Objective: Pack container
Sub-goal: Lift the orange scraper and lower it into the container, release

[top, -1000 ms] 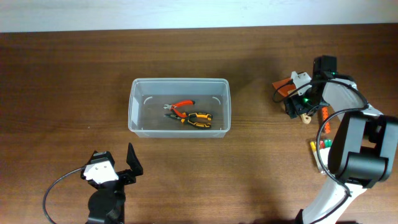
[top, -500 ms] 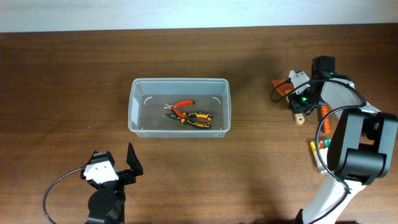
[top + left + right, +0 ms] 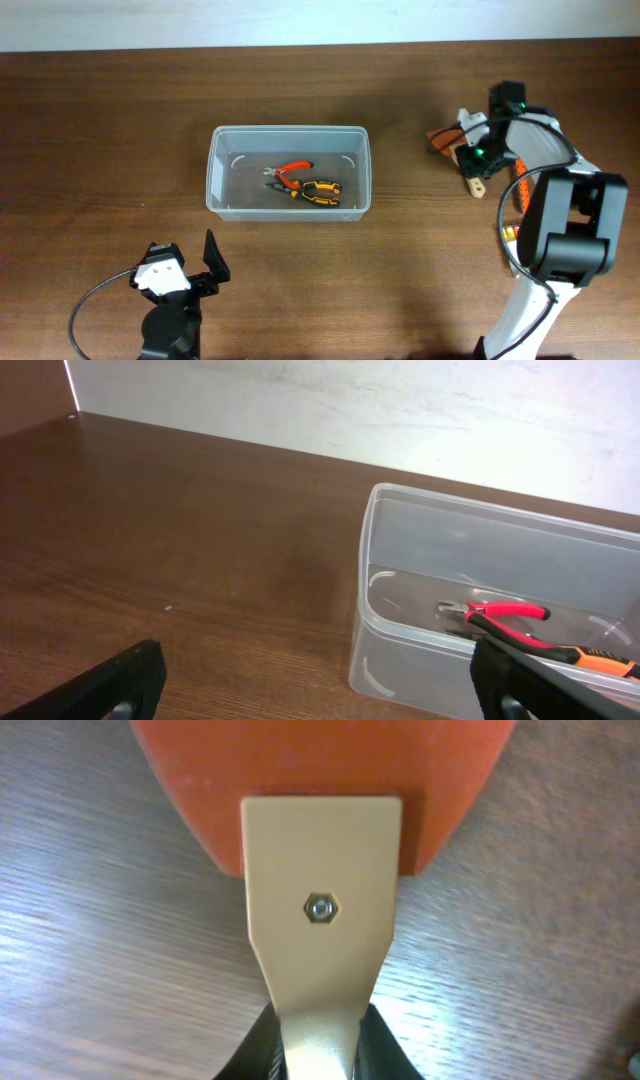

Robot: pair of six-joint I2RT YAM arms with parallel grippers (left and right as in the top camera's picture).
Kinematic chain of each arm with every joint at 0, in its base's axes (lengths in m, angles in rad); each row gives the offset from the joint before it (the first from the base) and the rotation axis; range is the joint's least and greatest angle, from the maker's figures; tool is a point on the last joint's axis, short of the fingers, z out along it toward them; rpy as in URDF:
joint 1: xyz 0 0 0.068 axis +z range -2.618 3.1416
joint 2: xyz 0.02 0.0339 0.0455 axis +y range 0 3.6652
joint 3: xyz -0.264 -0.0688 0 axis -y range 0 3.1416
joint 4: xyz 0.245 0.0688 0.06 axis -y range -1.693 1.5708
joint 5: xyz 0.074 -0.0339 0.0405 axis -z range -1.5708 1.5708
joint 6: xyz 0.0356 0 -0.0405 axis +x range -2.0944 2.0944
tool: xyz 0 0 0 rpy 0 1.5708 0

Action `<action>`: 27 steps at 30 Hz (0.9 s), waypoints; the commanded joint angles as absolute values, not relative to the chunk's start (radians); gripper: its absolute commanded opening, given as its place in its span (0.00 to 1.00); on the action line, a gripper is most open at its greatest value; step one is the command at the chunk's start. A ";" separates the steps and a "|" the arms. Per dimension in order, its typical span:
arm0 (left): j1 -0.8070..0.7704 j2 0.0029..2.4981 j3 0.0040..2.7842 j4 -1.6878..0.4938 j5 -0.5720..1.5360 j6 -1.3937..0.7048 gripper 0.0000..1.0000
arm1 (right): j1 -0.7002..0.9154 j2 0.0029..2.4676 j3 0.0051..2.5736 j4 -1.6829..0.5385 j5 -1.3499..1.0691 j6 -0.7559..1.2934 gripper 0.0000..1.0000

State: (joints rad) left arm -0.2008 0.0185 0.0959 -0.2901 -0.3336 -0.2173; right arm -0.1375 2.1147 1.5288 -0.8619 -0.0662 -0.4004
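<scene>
**On the table (image 3: 100, 120): one arm idle, one arm gripping**

Across the middle of the brown wooden top, a little left of centre, stands the container (image 3: 260, 212). It is a clear tub with rounded corners and a rim, upright and uncovered.

Near the robot's side of the table, well apart from the tub, sits the left gripper (image 3: 322, 682). Its black fingers (image 3: 125, 682) are spread wide with nothing between them. Its wrist view looks past them to the tub's near corner.

Over at the right side, also well apart from the tub, the right gripper (image 3: 312, 1055) is clenched on the tan handle of a scraper (image 3: 320, 950). The handle carries a small hex nut, and the orange blade points away from the fingers (whether the blade touches the wood cannot be told). Seen from overhead, the butt of the handle pokes out behind the gripper.

Inside the tub, flat on its floor, lie the orange-and-black pliers (image 3: 320, 190). Just beside them, toward the far wall, are the red-handled pliers (image 3: 293, 168), and one red handle lies across the other pair.
</scene>
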 commanded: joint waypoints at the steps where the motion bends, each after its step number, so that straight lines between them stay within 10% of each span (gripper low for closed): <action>1: -0.205 0.014 0.093 -0.292 -0.337 -0.208 0.99 | -0.080 2.106 1.678 -0.935 -0.075 -0.375 0.06; 13: -0.205 0.014 0.093 -0.292 -0.337 -0.208 0.99 | 0.171 2.086 2.232 -1.279 -0.236 -0.377 0.04; 27: -0.205 0.014 0.093 -0.292 -0.337 -0.208 0.99 | 0.515 2.086 2.265 -1.371 -0.232 -0.541 0.04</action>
